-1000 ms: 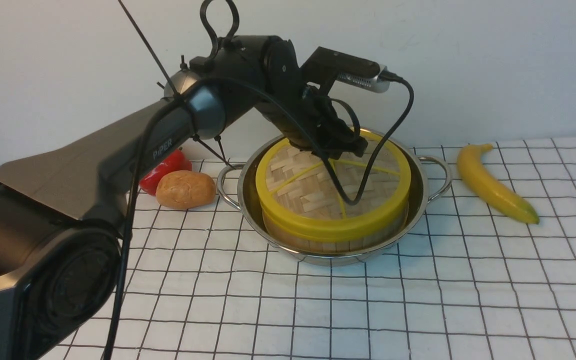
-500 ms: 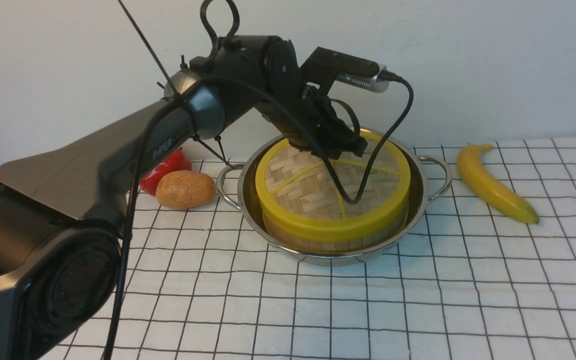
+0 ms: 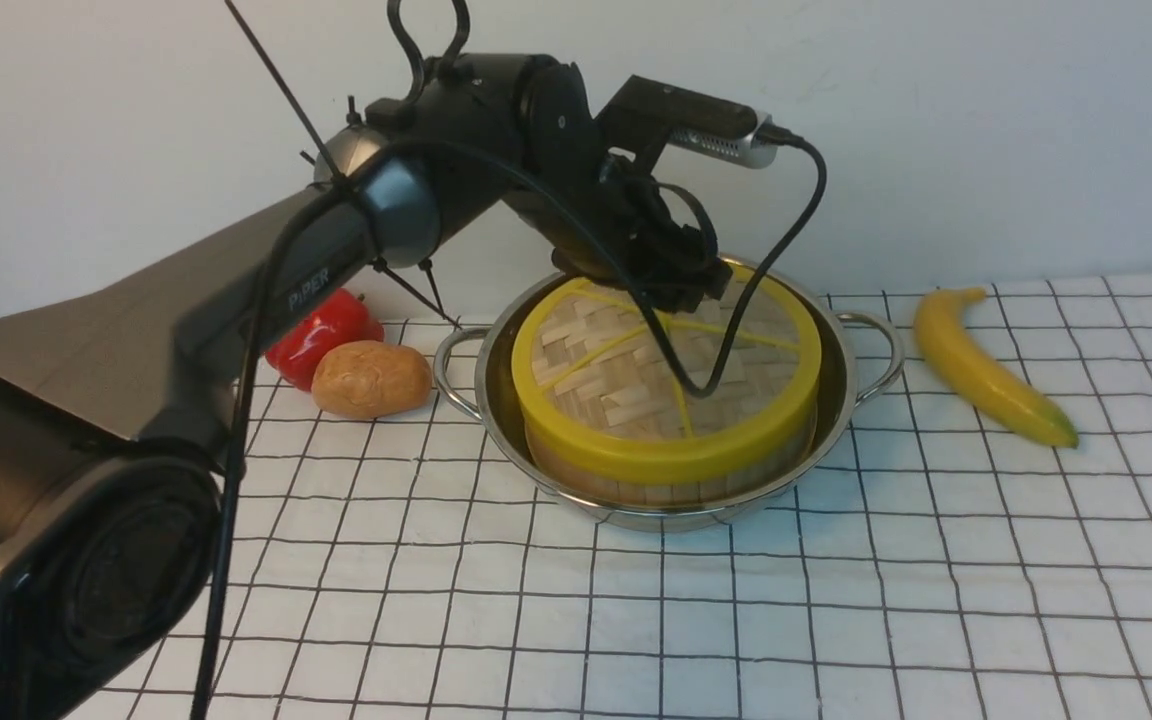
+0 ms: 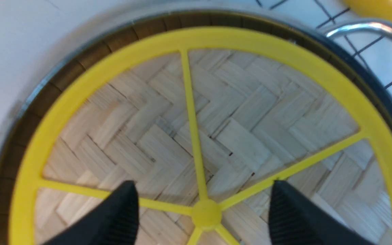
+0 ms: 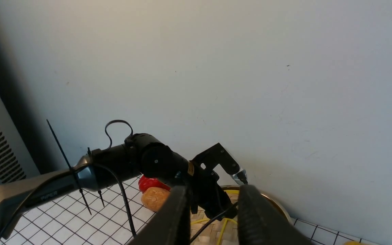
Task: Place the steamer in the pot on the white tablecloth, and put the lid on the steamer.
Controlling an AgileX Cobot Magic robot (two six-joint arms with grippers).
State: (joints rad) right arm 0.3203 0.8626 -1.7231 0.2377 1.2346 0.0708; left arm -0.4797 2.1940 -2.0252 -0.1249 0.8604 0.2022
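Observation:
The pot [image 3: 844,395] stands on the white tablecloth [image 3: 736,620], and the steamer [image 3: 636,487] sits inside it. On the steamer rests the lid [image 3: 616,380], flat and level. My left gripper [image 3: 696,290] hovers just above the lid's middle. In the left wrist view this gripper [image 4: 202,190] is open, its black fingertips [image 4: 126,200] either side of the lid's [image 4: 243,136] yellow centre hub, holding nothing. My right gripper [image 5: 213,197] shows only in its own wrist view, raised high and looking down at the left arm, its jaws apart and empty.
A banana [image 3: 986,365] lies on the cloth to the right of the pot. A brown potato [image 3: 371,378] and a red pepper [image 3: 321,335] lie to the pot's left, under the left arm. A pale wall stands close behind the pot.
The left gripper's jaws have spread apart and let go of the lid. The left arm has risen slightly. The lid and steamer stay in place.

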